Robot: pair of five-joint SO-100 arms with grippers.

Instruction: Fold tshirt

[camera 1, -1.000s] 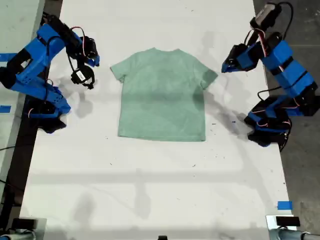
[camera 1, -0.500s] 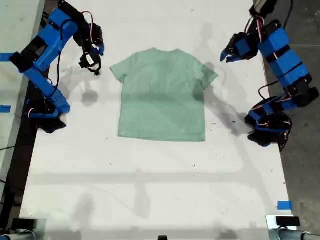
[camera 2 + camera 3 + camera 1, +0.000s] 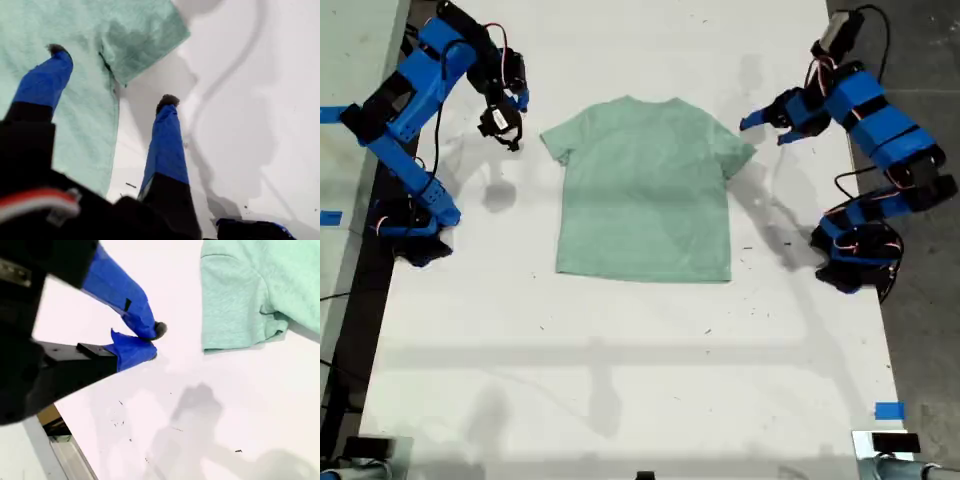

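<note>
While the tshirt (image 3: 645, 190) lies flat and unfolded on the white counter (image 3: 620, 380), my first end effector (image 3: 112, 75) hangs with its jaws spread wide, one fingertip over the sleeve and the other over bare counter just beside the sleeve's edge. My second end effector (image 3: 152, 342) has its jaws nearly together, holding nothing, with the other sleeve near its tips but apart from them. From here the likely trouble is a poor pinch. If my first end effector comes down as it stands, it may catch only the sleeve hem, bunching the cloth rather than lifting a clean fold line. My second end effector, if it descends without parting first, would push the sleeve and wrinkle it.
</note>
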